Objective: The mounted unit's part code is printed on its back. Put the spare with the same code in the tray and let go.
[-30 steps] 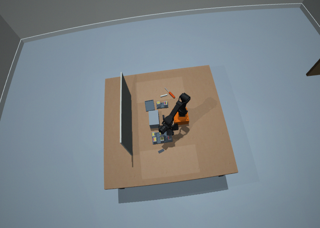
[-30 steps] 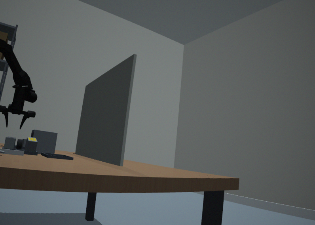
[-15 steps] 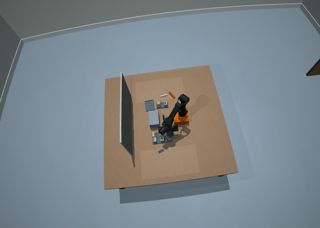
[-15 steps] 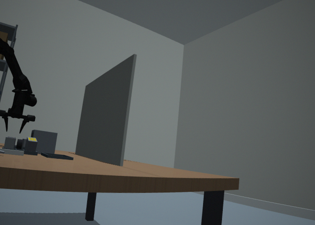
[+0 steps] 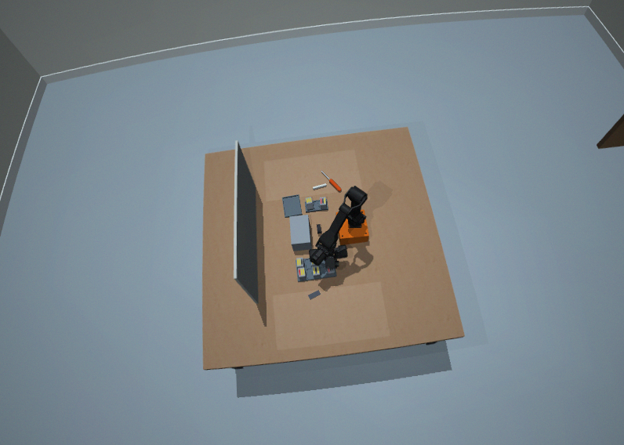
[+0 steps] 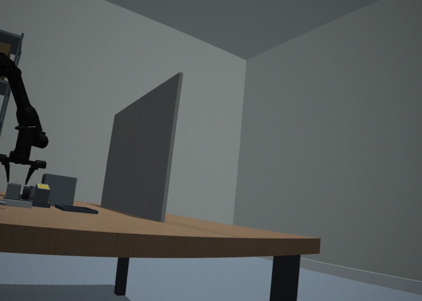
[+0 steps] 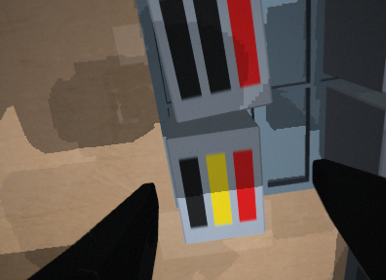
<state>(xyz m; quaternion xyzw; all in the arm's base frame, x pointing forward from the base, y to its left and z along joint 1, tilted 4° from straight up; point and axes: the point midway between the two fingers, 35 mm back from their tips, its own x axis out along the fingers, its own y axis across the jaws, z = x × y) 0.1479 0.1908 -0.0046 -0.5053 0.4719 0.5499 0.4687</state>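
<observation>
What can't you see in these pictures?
- Code on the grey box: it faces the wall panel, and no view shows it.
- Stripes on the blocks by the tray: too small from the top.
- Right-hand blocks in the wrist view: cut off by the edge and the fingers.
</observation>
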